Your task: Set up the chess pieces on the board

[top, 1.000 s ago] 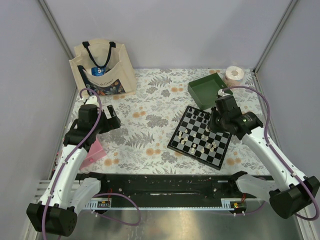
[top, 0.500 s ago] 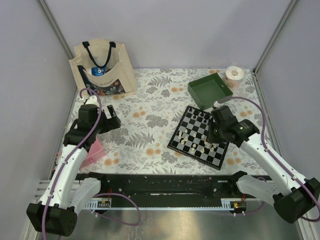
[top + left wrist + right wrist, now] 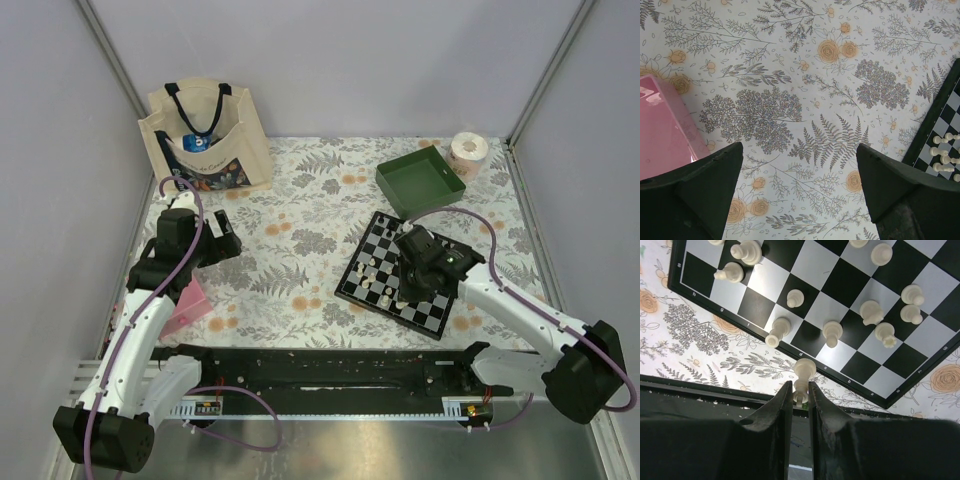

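Cream-white chess piece: pinched between your right jaws, just off the edge of the black-and-white checkered board; left jaws spread.

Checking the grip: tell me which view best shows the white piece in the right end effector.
Right wrist: the white piece sits pinched between the right end effector's fingers at the board's edge. In the top view the arm hides it. The left wrist shows only a board corner with other pieces.
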{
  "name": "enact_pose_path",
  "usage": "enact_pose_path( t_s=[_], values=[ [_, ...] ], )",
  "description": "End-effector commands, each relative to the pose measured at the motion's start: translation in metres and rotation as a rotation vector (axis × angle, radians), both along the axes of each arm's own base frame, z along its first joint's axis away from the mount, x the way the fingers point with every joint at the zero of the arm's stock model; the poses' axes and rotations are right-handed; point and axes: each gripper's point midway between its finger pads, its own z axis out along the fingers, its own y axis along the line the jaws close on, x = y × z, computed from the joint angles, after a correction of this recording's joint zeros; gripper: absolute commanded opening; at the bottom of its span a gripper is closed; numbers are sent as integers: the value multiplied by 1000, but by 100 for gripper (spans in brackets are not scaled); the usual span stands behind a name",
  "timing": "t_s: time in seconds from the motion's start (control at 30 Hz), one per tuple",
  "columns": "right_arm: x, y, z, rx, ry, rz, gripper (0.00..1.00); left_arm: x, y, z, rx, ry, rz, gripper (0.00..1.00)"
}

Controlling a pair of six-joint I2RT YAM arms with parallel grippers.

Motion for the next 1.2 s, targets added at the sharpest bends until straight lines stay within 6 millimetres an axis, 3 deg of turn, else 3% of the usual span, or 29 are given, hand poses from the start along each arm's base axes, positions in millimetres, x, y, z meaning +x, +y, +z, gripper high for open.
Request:
enact_pose_path(
  t_s=[0.0,0.23,0.57,0.87,1.17],
  values=[
    [10,8,-11,3,-26,-13,13,7,-5,6,-11,-37,-22,99],
    [14,16,-28,0,-9,-2,13,8,-4,7,-10,-37,-21,99],
    [21,8,-45,-76,-19,-7,13,7,-4,8,-12,-43,-21,99],
    [19,6,-49,-84,-11,-15,13,7,-4,7,-10,-37,-23,99],
    [15,4,-36,-71,-24,0,13,7,-4,7,-10,-39,-21,99]
  ],
)
